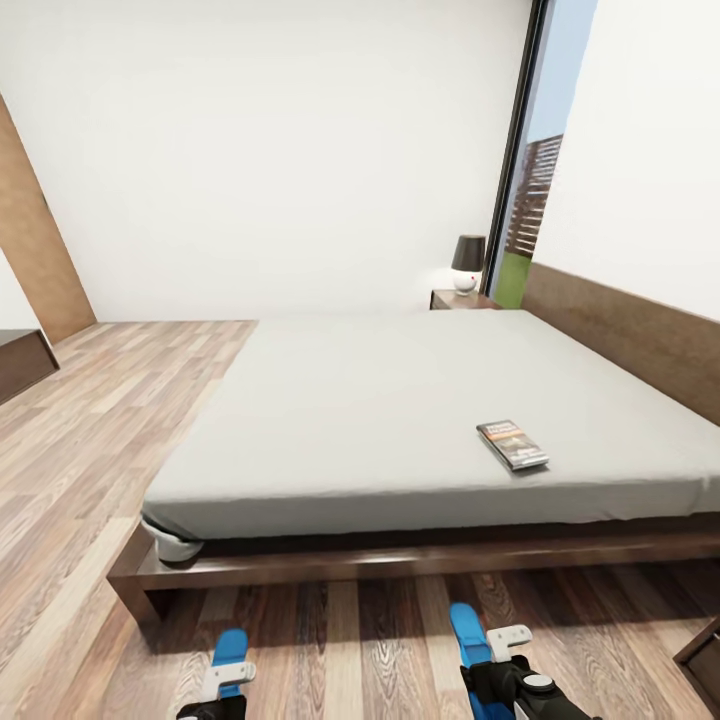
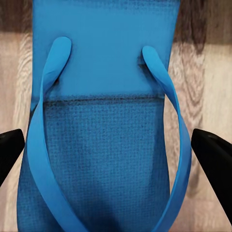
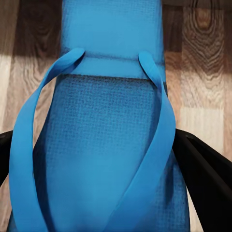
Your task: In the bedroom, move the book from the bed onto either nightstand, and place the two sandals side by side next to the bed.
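Note:
The book (image 1: 512, 445), dark with an orange band, lies flat on the grey mattress of the bed (image 1: 400, 400), near its front right edge. Far behind, a dark nightstand (image 1: 462, 299) stands by the headboard corner. Low in the head view, two blue sandals point toward the bed frame. My left gripper (image 1: 215, 700) holds the left sandal (image 1: 231, 648) and my right gripper (image 1: 505, 685) holds the right sandal (image 1: 466, 630). In each wrist view, black fingers (image 2: 12, 145) (image 3: 203, 164) press both long edges of a blue-strapped sandal (image 2: 106, 72) (image 3: 111, 38) above the plank floor.
A small lamp (image 1: 467, 262) with a dark shade sits on the nightstand. A tall window (image 1: 530, 200) rises behind it. Wood-plank floor (image 1: 90, 420) stretches to the left of the bed. A dark cabinet corner (image 1: 705, 660) juts in at the lower right, and a dark bench end (image 1: 20, 362) sits far left.

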